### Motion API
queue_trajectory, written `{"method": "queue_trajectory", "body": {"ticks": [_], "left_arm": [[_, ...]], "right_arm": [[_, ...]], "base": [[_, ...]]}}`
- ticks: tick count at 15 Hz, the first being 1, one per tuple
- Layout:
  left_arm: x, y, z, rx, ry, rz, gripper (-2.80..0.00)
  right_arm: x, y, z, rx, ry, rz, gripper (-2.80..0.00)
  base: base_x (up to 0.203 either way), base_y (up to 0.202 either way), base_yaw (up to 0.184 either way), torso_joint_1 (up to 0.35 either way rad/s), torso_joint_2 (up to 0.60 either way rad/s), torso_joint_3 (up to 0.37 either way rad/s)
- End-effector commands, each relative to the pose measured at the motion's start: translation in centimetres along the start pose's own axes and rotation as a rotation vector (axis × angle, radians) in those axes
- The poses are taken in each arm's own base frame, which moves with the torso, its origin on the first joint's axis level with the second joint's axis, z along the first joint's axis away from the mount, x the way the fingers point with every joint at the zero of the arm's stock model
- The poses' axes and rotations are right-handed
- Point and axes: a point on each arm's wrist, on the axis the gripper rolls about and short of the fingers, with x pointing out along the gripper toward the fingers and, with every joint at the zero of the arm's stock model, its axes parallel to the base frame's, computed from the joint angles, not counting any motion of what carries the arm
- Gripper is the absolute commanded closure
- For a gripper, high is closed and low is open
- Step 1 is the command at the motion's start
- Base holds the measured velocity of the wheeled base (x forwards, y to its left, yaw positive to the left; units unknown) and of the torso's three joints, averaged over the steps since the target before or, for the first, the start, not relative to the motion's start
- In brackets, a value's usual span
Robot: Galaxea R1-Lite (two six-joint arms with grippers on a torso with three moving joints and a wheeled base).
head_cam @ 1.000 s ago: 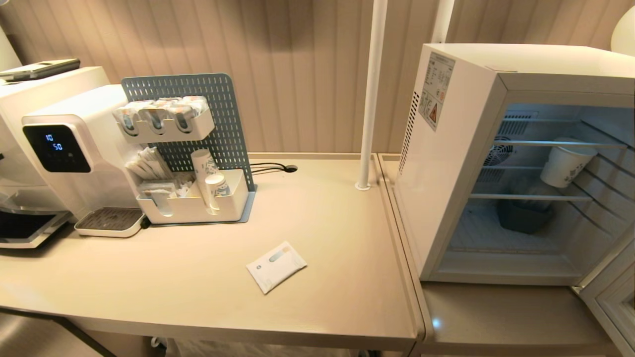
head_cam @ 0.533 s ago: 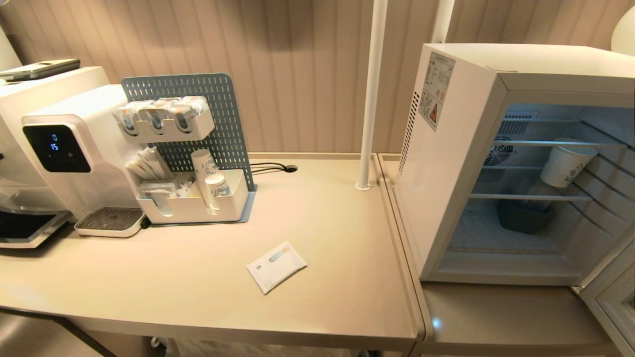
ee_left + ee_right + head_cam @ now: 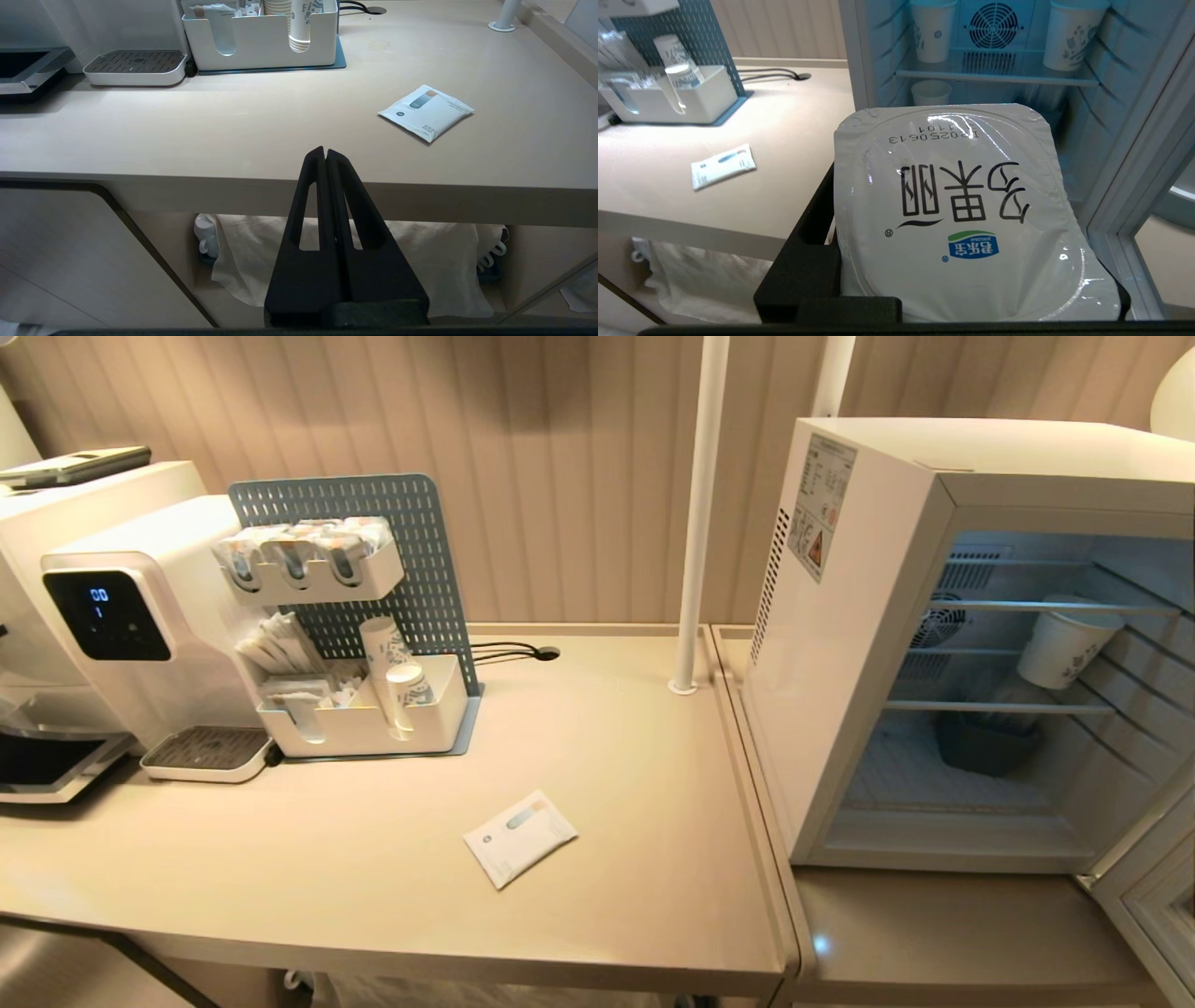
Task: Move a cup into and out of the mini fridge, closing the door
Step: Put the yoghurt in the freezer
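The yogurt cup (image 3: 966, 210) sits gripped in the right pincer (image 3: 971, 280), its sealed foil lid filling the right wrist view, and it is held in front of the open mini fridge (image 3: 868, 616), level with the desk's front edge and not yet past the doorway. The step in hand looks like carrying it in: the cup should go in with its lid kept level, aimed at a bare stretch of a clear solid shelf (image 3: 994, 78) between the paper cups, and be set down flat before the grip is eased, so the wide rim does not catch the shelf edge or nudge a neighbour. The door (image 3: 1148, 896) stands swung open at the fridge's right side, so the arm should keep clear of its frame on the way in and out. Inside, two patterned paper cups (image 3: 933, 30) stand on the upper shelf on either side of the round fan (image 3: 989, 25), a small white cup (image 3: 931, 92) stands lower down, and the head view shows a dark tub (image 3: 988, 742) on the fridge floor. On the desk a white sachet (image 3: 520, 837) lies near the front edge, and a white organiser tray (image 3: 369, 728) towards the back holds stacked cups and packets. The left pincer (image 3: 325, 156) is clenched on nothing, parked below the desk's front edge.
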Motion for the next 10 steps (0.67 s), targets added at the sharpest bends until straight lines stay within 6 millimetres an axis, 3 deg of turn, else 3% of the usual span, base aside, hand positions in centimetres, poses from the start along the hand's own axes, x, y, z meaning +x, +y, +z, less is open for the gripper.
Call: {"method": "queue_trajectory", "body": {"ticks": [1,6,10], "left_arm": [[0.0,0.0,0.0,0.000,0.003,0.001,0.00],[0.0,0.0,0.0,-0.003,0.002,0.001,0.00],[0.0,0.0,0.0,-0.006,0.002,0.001,0.00]], "right_arm": [[-0.5,0.0,-2.9,-0.020,-0.037,0.000,0.00],[1.9,-0.6,-7.3,-0.072,-0.123,-0.111,0.00],[1.8,-0.7,-9.4,-0.056,0.098,-0.136,0.00]], "base": [[0.000,0.000,0.000,0.000,0.00,0.000],[0.000,0.000,0.000,0.000,0.00,0.000],[0.000,0.000,0.000,0.000,0.00,0.000]]}}
